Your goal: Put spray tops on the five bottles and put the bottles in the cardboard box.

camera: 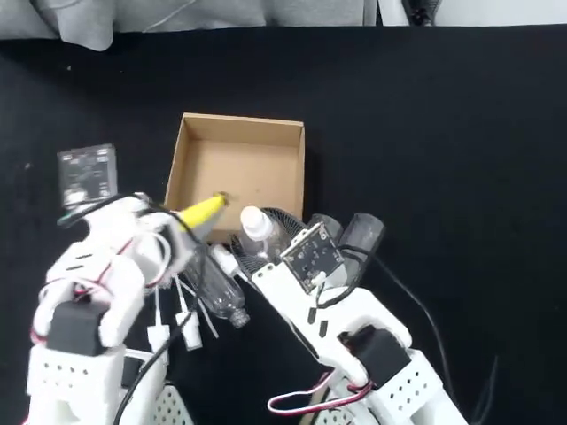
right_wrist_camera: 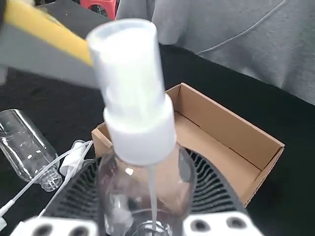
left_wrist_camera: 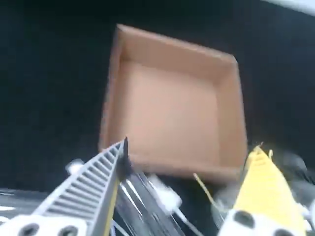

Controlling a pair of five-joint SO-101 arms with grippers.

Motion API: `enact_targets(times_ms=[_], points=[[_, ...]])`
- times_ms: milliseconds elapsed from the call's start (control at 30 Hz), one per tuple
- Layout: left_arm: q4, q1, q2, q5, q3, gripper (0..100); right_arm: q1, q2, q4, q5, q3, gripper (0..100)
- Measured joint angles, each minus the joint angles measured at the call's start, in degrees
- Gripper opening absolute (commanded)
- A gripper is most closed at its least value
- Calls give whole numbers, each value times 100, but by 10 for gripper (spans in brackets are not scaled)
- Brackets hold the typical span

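Clear plastic bottle (right_wrist_camera: 140,191) w/ white spray top (right_wrist_camera: 132,88) looks light, slick, squashy; my right gripper (camera: 266,237) clamps its body, so I'd squeeze gently. Left gripper (left_wrist_camera: 189,147) gapes wide nr brown cardboard box (left_wrist_camera: 172,113).

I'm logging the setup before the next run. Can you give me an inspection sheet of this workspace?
Surface: black table, no spills seen.
Job's things: box empty; capped bottle held upright; open bottle lying down; loose spray tops beside it; further bottles, as they appear, by the right arm.
Clutter: nothing seen.
Grippers: left gripper open, near the box; right gripper shut on the capped bottle.
Cables: black cable across the table; red and white wires on the arm.
Surroundings: grey cloth past the far edge.
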Motion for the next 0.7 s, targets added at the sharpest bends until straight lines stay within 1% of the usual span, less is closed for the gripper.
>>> enact_targets(times_ms=[167, 367, 567, 700], points=[[0, -835, -448, -220, 167, 364, 0, 0, 0, 0, 0, 49], [0, -1618, -985, -229, 897, 364, 0, 0, 0, 0, 0, 49], [0, -2242, -1697, -237, 1626, 364, 0, 0, 0, 0, 0, 49], [0, -2497, -2330, -229, 2277, 364, 0, 0, 0, -9, 0, 49]])
